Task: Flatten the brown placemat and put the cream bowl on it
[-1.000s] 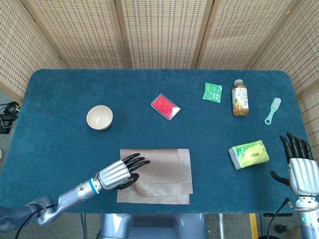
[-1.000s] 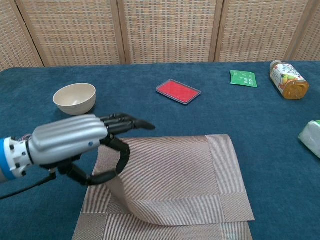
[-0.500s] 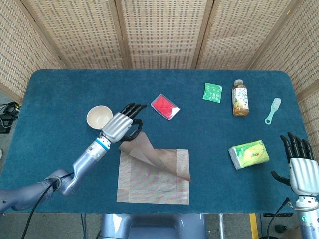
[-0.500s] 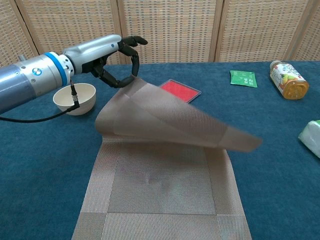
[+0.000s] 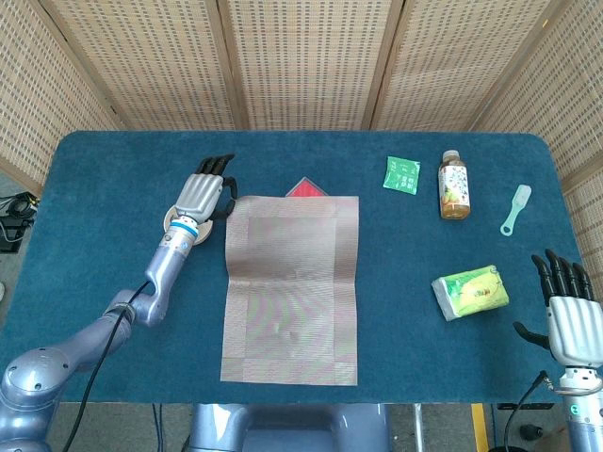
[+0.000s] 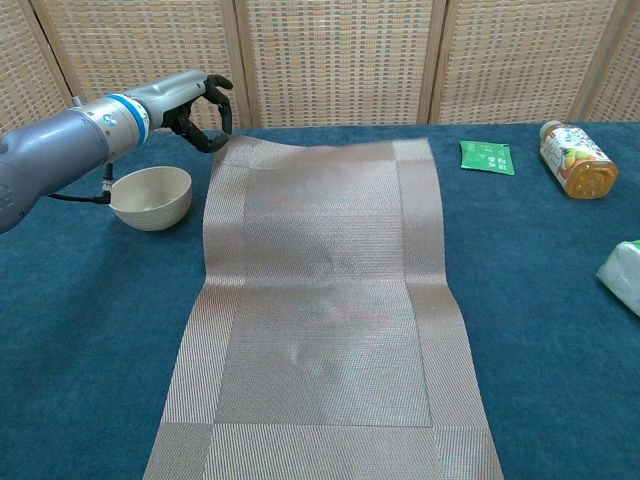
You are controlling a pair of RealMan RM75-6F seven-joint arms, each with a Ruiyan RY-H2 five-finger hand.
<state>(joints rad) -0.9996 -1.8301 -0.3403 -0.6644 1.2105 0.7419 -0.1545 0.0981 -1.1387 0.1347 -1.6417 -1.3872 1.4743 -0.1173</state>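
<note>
The left hand [image 6: 192,100] pinches the far left corner of the brown placemat [image 6: 325,300], which lies unfolded down the table's [image 5: 113,273] middle. The cream bowl [image 6: 150,197] sits just left of the mat (under that arm). The right hand [image 5: 570,315] rests unclenched and empty at the near right edge.

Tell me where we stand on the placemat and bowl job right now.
Mostly done: the brown placemat is unfolded along the table, though its far end lies over the red case. In hand: the left hand grips the mat's far left corner, not yet released. Left: let go, then lift the cream bowl, which sits on the cloth beside the mat, onto it. The right hand is open and idle.
</note>
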